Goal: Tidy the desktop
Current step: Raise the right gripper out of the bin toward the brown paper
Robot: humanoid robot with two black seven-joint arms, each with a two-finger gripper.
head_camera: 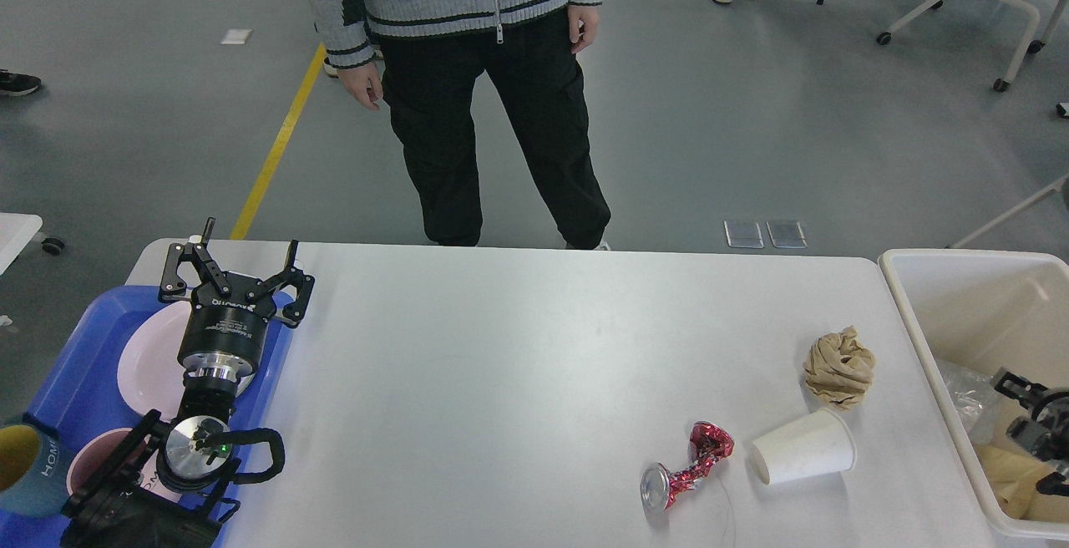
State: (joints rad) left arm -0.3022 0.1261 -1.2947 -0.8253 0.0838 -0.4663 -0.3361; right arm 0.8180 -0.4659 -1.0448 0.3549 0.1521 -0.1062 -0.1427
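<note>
The white desktop [518, 381] carries three loose items at its right front: a crushed red can [686, 469], a white paper cup [803, 446] lying on its side, and a crumpled brown paper ball [838, 367]. My left gripper [240, 257] hovers open and empty over the far end of the blue tray [75, 347] at the left. My right gripper [1031, 414] sits inside the cream bin [914, 331] at the right edge. It is small and dark, so its fingers cannot be told apart.
On the blue tray lie a pink plate [142, 364], a pink bowl [88, 460] and a blue mug [21, 469]. The bin holds clear plastic and beige waste [1015, 481]. A person [484, 72] stands close against the table's far edge.
</note>
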